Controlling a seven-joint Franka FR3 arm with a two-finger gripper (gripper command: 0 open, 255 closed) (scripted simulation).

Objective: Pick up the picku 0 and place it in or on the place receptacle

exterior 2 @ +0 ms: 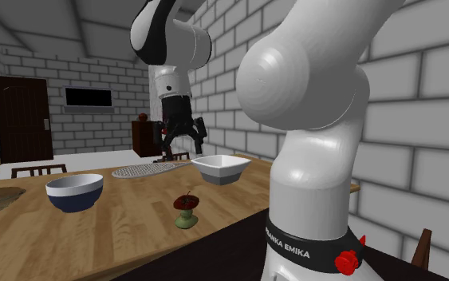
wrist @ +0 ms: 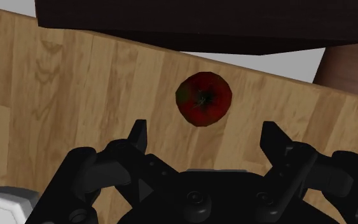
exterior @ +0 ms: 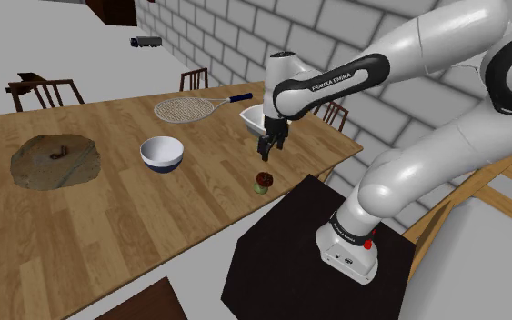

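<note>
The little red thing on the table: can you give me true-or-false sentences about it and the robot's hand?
1. The gripper is holding the little red thing. False: its fingers stand apart above it and do not touch it.
2. The little red thing stands on the wooden table. True.
3. The round bowl is blue outside and white inside. True.
4. The little red thing lies inside the white square bowl. False: it is on the table, apart from that bowl.

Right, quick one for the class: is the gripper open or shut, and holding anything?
Gripper: open, holding nothing; it hangs above the small red fruit on the table, not touching it.
</note>
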